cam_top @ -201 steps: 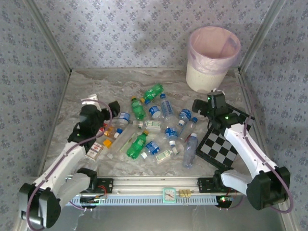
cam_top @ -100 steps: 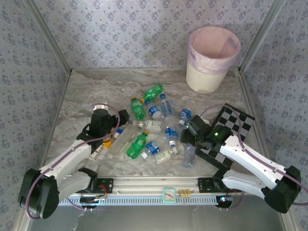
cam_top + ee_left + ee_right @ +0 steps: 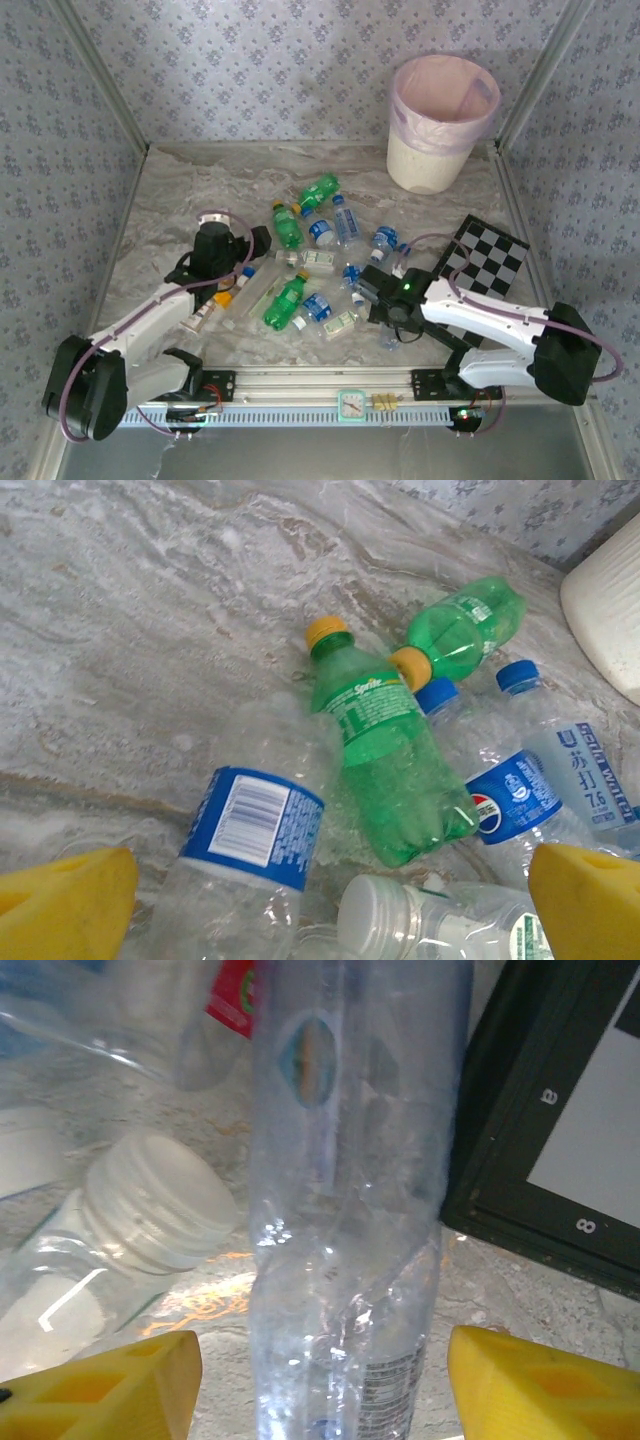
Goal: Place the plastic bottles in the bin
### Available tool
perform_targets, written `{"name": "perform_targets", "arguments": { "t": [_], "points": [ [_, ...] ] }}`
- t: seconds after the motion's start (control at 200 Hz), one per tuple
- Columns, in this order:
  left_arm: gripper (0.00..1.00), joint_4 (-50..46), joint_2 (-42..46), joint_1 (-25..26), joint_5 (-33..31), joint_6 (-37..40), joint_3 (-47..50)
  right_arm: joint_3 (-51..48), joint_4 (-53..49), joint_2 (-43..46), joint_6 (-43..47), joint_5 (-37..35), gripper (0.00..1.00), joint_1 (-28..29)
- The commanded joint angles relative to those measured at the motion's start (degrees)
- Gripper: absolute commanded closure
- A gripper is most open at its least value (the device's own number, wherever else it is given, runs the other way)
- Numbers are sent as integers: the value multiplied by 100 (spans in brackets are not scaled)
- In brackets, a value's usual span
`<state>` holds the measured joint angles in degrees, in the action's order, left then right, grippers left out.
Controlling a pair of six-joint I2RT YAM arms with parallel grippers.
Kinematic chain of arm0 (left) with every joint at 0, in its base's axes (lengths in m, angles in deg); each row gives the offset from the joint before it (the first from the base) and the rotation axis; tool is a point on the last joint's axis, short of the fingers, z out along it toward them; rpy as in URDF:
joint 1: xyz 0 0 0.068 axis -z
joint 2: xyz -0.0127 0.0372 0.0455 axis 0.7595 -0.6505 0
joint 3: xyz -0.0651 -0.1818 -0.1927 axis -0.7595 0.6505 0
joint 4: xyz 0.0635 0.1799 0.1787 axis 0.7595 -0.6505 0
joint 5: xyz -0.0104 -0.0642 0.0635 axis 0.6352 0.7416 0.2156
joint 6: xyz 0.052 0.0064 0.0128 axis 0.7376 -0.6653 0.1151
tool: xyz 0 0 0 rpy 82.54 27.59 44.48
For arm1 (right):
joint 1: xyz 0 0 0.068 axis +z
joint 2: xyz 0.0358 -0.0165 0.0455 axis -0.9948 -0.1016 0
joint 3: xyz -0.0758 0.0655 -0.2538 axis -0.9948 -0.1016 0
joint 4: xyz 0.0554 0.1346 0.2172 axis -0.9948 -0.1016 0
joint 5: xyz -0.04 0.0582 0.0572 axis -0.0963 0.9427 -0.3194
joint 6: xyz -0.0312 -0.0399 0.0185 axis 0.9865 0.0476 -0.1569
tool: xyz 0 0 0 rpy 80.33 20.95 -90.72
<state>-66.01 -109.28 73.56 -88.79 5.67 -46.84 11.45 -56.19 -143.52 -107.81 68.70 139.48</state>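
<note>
Right pincer is held apart around a clear bottle, not touching it. Left pincer is spread wide above a green bottle marked "Sprite" — a Pepsi label is seen beside it. The bin is set far back, right.

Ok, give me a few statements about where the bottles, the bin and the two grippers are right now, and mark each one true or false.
1. The bin stands upright at the far right corner of the table. True.
2. A green bottle with a yellow cap lies below the left gripper. True.
3. The left gripper is shut on it. False: its jaws stand wide open above the bottles, holding nothing.
4. The right gripper straddles another green one. False: a clear bottle lies between its open fingers.
5. The checkerboard lies on the table's left side. False: it is on the right.
</note>
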Motion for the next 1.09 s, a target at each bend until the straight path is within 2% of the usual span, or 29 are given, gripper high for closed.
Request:
{"name": "perform_targets", "arguments": {
  "t": [0.0, 0.205, 0.37, 0.455, 0.595, 0.73, 0.915, 1.089],
  "points": [
    [0, 36, 175, 29, -397, -85, 17, -238, -48, 12, -325, -106, 34, 61],
    [0, 217, 178, 29, -748, -301, -26, -851, 777, -5, -566, 208, 36, 81],
    [0, 202, 170, 29, -866, -462, 1, -928, 1093, -57, -486, 125, 38, 73],
    [0, 65, 181, 28, -872, -437, -56, -929, 1167, -59, -422, 66, 42, 70],
    [0, -75, 305, 27, -925, -488, -27, -857, 1043, 20, -243, -28, 49, 60],
    [0, -202, 595, 29, -1088, -473, 76, -454, 465, 278, 221, -262, 54, 8],
    [0, -393, 1047, 11, -1269, -439, 184, 288, 51, 799, 1136, -282, 56, -553],
    [0, -315, 1269, 12, -1287, -494, 302, 803, 577, 1008, 2115, 447, 57, -1541]
  ]
}}
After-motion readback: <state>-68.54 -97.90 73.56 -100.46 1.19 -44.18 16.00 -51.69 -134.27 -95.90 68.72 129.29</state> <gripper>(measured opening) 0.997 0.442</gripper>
